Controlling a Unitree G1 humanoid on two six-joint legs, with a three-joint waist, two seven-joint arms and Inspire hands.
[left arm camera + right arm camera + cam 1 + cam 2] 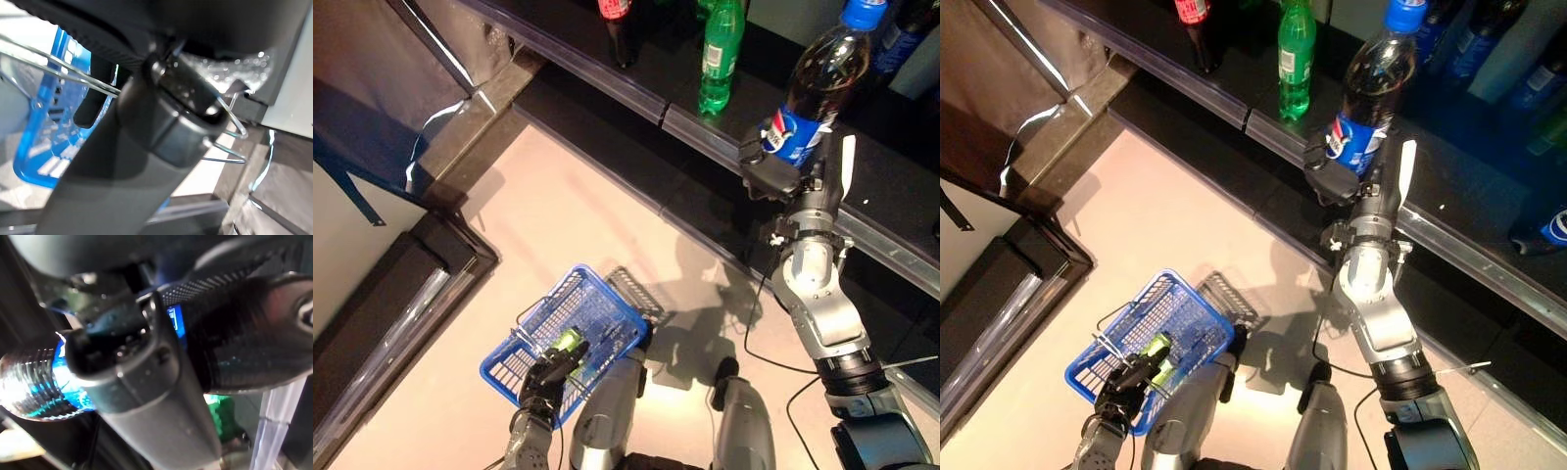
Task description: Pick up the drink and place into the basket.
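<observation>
A dark cola bottle (pixel 822 83) with a blue cap and blue label is held above the dark shelf; my right hand (pixel 773 174) is shut round its lower part. In the right wrist view the fingers (pixel 244 333) curl across the bottle's blue label (pixel 174 318). The blue wire basket (pixel 570 328) hangs low over the pale floor, with a green item (pixel 570 343) inside it. My left hand (pixel 544 377) is shut on the basket's wire handle (pixel 73 81).
On the dark shelf (pixel 607 83) stand a green bottle (pixel 720 54) and a cola bottle with a red label (pixel 619 24). More blue-labelled bottles (pixel 1557 225) stand at the right. A dark cabinet edge (pixel 401 284) lies to the left.
</observation>
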